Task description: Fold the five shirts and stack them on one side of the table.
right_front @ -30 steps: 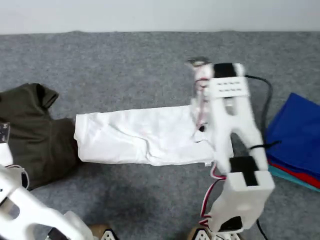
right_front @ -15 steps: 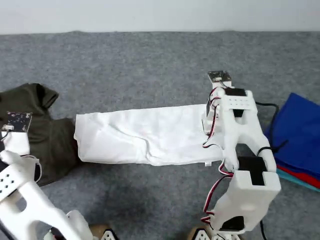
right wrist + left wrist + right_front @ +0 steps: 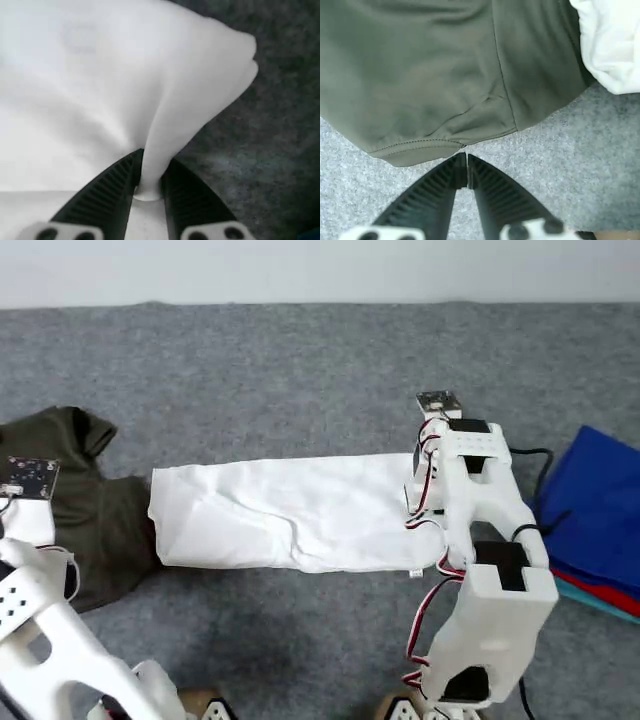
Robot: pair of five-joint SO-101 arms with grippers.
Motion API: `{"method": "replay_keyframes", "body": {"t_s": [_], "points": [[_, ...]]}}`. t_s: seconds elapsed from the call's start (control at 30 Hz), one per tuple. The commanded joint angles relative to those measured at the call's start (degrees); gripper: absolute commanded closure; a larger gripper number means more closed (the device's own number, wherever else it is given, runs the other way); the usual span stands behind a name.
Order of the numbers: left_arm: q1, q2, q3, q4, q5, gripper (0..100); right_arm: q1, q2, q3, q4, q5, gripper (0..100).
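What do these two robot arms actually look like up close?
The left arm and right arm are blocky white plastic with black motors at the joints. Red, black and white wires loop along the right one. The left tool and right tool have black, ridged fingers.

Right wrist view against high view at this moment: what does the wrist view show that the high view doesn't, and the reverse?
Right wrist view: the right gripper shut on a raised pinch of the white shirt, with cloth between the jaws.
High view: the olive shirt meeting the white shirt's other end, the left arm by it, and a folded stack, blue on top, at the table's edge.
Both: the white shirt and the grey table.
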Motion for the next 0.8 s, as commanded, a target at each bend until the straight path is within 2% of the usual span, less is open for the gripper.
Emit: {"method": "replay_keyframes", "body": {"t_s": [0.0,0.23,0.43,0.6,0.77], "points": [[0.35,-1.76,-2.77,0.70,0.44,98,3.12,-4.53,-1.93,2.15,3.16,98.8],[0.35,-1.93,-3.30,2.20,0.44,98,11.03,-12.88,-3.69,6.99,15.12,98.8],[0.35,-2.02,-3.30,2.20,0.44,98,15.52,-15.52,-12.40,14.64,24.35,98.8],[0.35,-2.11,-4.26,2.20,0.53,98,11.91,-15.69,-19.87,23.87,26.73,98.8],[0.26,-2.11,-4.79,2.29,0.53,98,3.12,-15.87,-27.08,33.80,24.70,98.8]]}}
